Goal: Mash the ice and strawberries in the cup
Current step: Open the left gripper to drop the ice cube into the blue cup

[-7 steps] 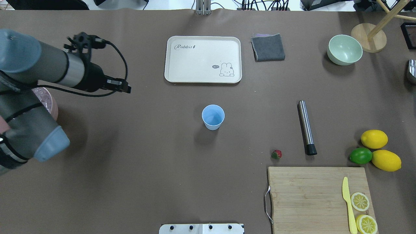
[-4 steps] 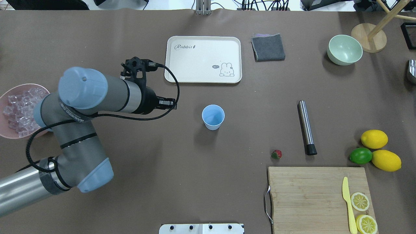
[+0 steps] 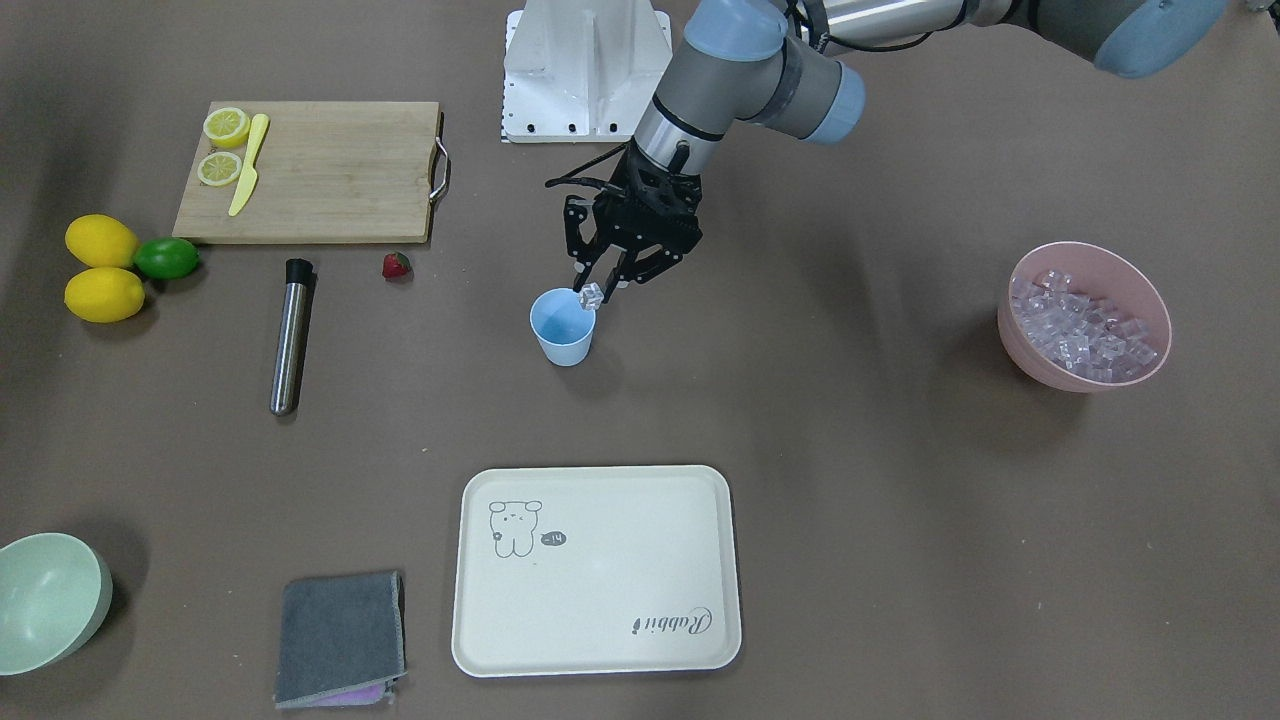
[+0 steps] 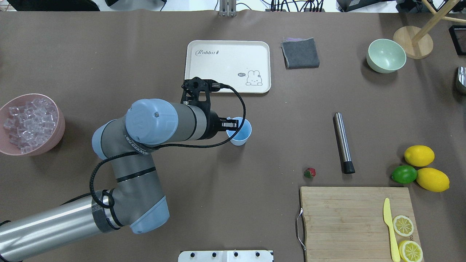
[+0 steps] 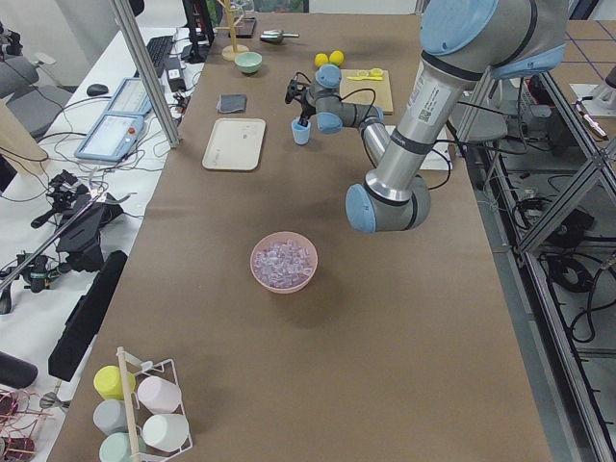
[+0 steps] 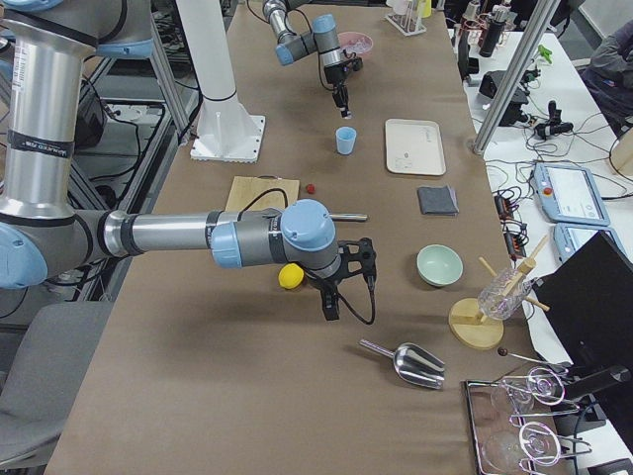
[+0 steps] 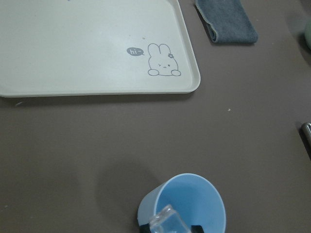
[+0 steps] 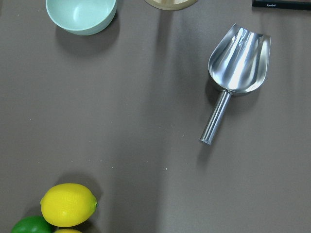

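The light-blue cup point(image 3: 562, 338) stands upright mid-table, also in the overhead view point(image 4: 243, 135) and the left wrist view point(image 7: 197, 201). My left gripper point(image 3: 598, 288) hangs over the cup's near rim, shut on one clear ice cube point(image 3: 591, 295), which shows between the fingertips in the left wrist view point(image 7: 167, 221). More ice fills the pink bowl point(image 3: 1035, 368) far to that arm's side point(image 4: 61, 128). The strawberry point(image 4: 309, 173) lies on the table beside the cutting board. My right gripper point(image 6: 330, 309) shows only in the exterior right view, empty, and I cannot tell whether it is open or closed.
A steel muddler point(image 4: 343, 142) lies between strawberry and lemons. The cream tray point(image 4: 227, 65) and grey cloth point(image 4: 300, 53) lie beyond the cup. The cutting board point(image 4: 346, 218) holds a knife and lemon slices. A metal scoop point(image 8: 238, 58) and pale green bowl point(image 4: 386, 55) lie at the right end.
My left arm has swung right, from over the pink bowl to the cup's rim. Nothing else on the table has moved.
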`<action>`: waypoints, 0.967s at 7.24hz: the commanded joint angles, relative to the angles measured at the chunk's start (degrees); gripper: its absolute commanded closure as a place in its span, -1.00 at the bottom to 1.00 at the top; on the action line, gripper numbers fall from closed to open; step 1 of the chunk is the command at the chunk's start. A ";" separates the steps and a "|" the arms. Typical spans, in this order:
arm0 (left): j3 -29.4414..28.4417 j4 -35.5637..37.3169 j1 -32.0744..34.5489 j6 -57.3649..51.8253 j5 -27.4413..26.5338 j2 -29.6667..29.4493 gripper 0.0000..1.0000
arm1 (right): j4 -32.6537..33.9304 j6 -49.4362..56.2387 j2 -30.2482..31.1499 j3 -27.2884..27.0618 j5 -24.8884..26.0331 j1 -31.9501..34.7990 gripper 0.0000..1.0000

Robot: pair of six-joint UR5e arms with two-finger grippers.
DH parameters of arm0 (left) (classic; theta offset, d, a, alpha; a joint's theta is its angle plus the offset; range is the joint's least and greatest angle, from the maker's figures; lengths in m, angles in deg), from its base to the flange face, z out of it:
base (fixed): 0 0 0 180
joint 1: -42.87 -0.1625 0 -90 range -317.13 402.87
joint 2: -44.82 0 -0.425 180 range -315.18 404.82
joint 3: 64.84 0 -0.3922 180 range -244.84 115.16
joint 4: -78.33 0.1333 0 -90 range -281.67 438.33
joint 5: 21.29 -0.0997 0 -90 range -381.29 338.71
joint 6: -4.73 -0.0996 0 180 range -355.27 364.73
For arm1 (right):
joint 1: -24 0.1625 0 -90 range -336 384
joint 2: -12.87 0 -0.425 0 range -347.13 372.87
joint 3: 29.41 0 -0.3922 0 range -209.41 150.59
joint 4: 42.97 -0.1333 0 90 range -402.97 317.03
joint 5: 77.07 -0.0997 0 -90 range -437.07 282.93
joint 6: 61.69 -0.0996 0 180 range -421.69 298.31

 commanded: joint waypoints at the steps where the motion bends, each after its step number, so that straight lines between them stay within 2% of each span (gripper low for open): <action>1: -1.77 -0.24 -1.06 0.32 -2.21 -1.28 1.00 | 0.05 0.00 0.00 0.23 0.00 0.04 -1.00; 3: -1.77 -0.51 -1.76 0.40 -2.91 -1.55 1.00 | 0.05 0.00 0.00 0.59 0.00 0.04 -1.00; 5: -1.68 -0.60 -1.85 0.58 -2.83 -1.64 -0.95 | 0.05 0.00 0.00 0.59 0.00 0.04 -1.00; 7: -1.34 0.01 -1.85 0.14 -3.00 -1.11 -0.96 | -0.13 0.00 -0.09 0.59 0.00 -0.05 -1.00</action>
